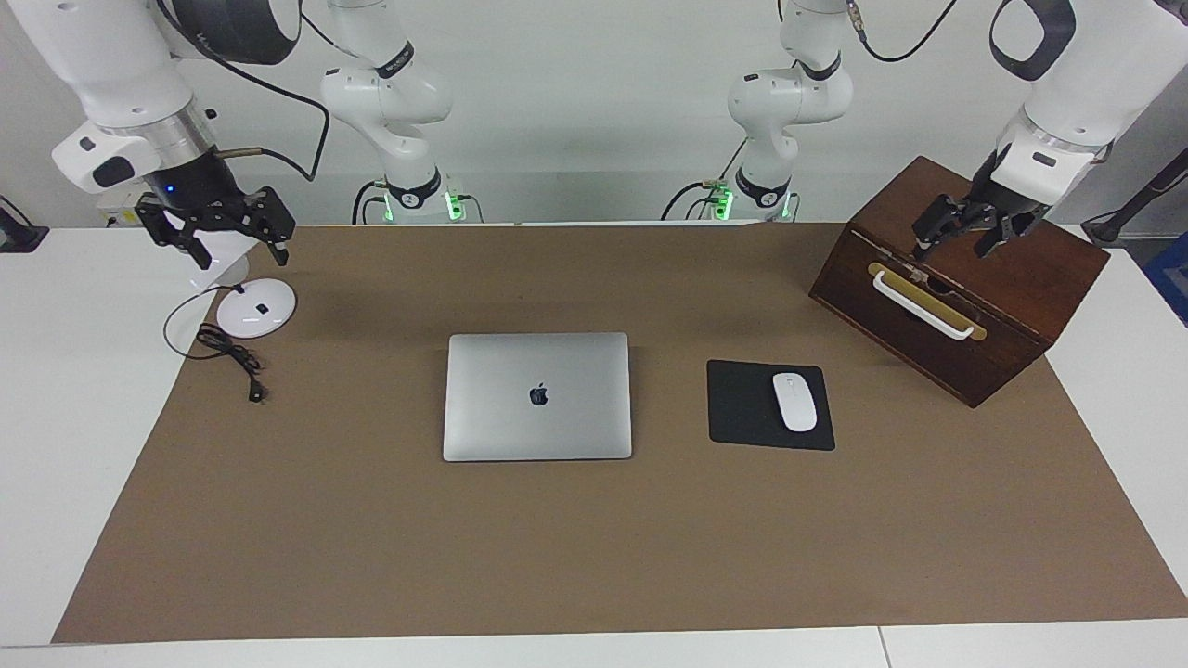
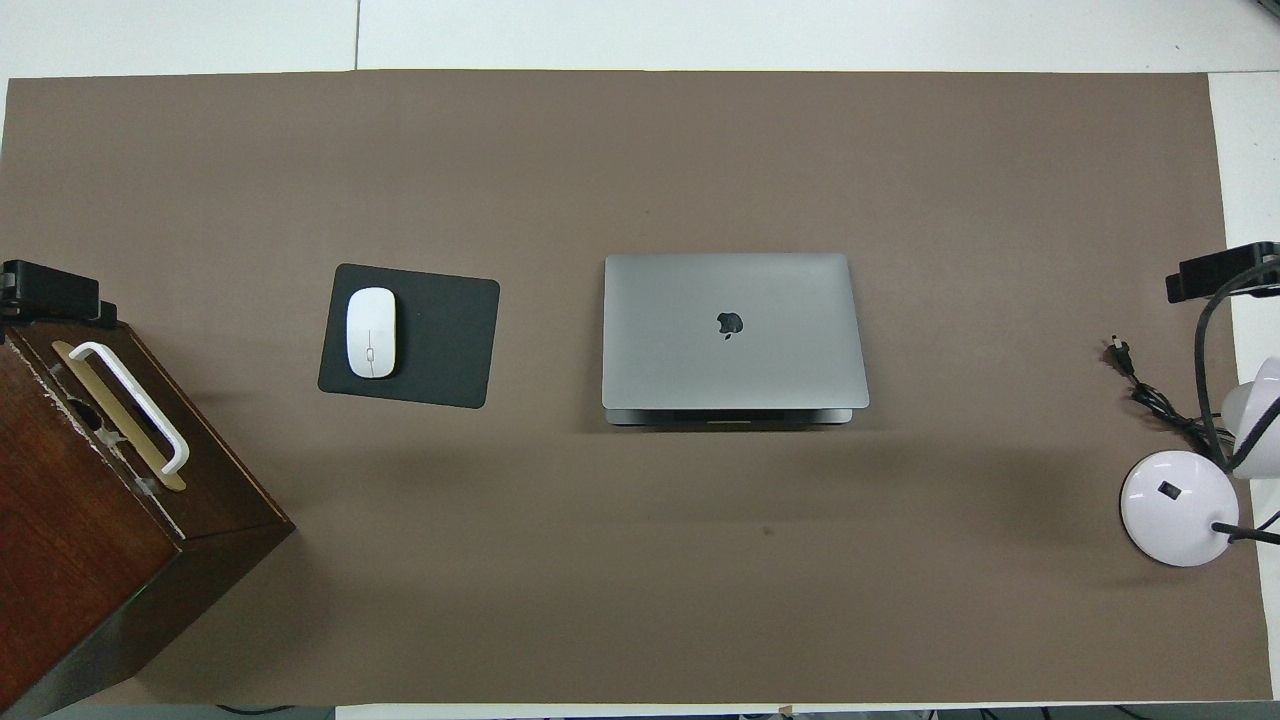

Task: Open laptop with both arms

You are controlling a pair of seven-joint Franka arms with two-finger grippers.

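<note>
Hands first: your left hand [image 1: 953, 246] hangs open over the wooden box [image 1: 1021, 278], at the laptop's [image 1: 537, 396] 9 o'clock. Your right hand [image 1: 238, 249] is open over the lamp base [image 1: 256, 307], at 3. Laptop's partly open, mid-surface [image 1: 594, 538]. I'd pin the base with one hand and lift the lid slowly.

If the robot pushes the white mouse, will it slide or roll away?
The white mouse would probably slide, not roll: it sits flat and low on the black mouse pad. Its smooth, rounded shell looks slippery to pinch. It is small, so likely light.
</note>
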